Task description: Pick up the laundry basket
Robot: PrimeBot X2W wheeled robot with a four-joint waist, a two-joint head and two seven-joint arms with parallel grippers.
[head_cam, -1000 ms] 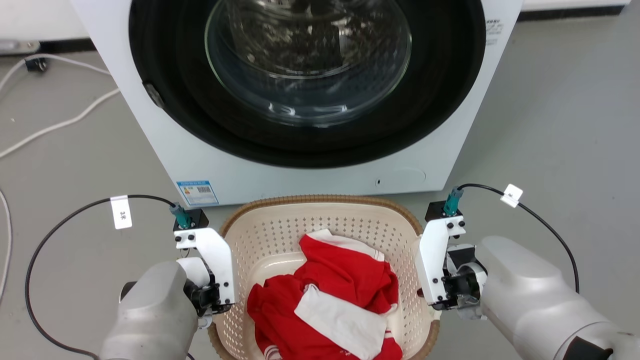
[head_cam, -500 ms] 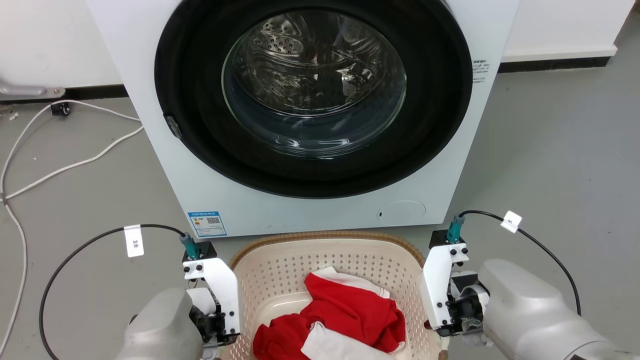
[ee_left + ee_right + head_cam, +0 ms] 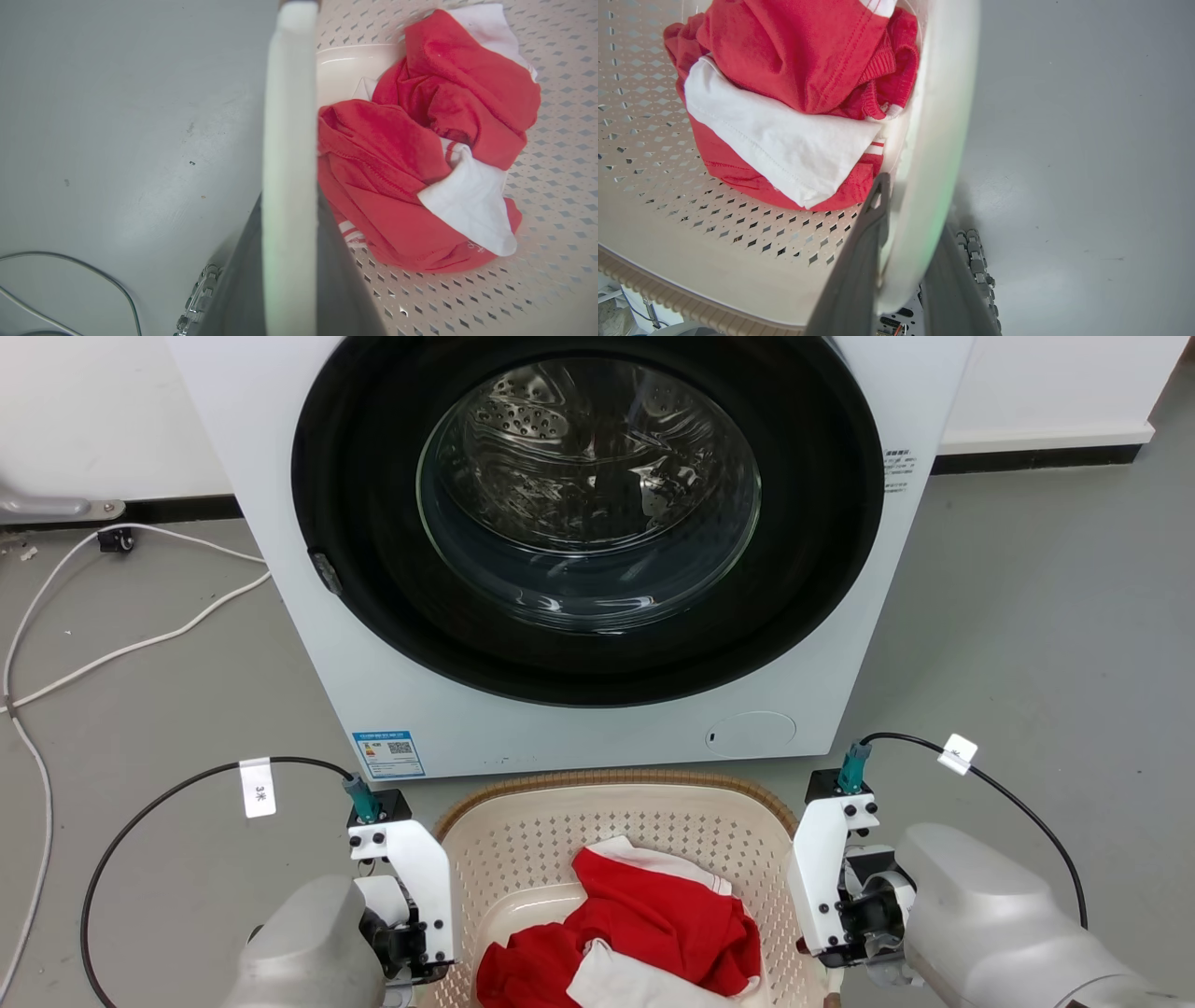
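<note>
- Laundry basket (image 3: pixel 607 776) side handles sit inside both grippers.
- Left gripper (image 3: pixel 289 205): the two dark fingers are closed down to the thickness of the white left handle (image 3: pixel 289 116), one finger against each face of it.
- Right gripper (image 3: pixel 910 210): the fingers are likewise narrowed onto the white right handle (image 3: pixel 943 116), with the inner finger (image 3: pixel 873 205) inside the basket wall and the outer finger on the floor side.
- The laundry basket lies between the two wrists, at the near centre of the head view, with its brown woven-look rim towards the far side.
- Whether its base touches the floor (image 3: pixel 1027 616) cannot be told.
- Contents: a crumpled red and white garment (image 3: pixel 653 933) lies on the perforated cream bottom, nearer the right wall than the left.
- Washing machine (image 3: pixel 597 733): it stands just beyond the far rim of the basket; its round glass door (image 3: pixel 588 495) is shut and faces the robot.
- A blue label (image 3: pixel 389 753) is fixed at the lower left of the machine front.
- White cables (image 3: pixel 140 639) run across the grey floor on the far left, well apart from the basket.
</note>
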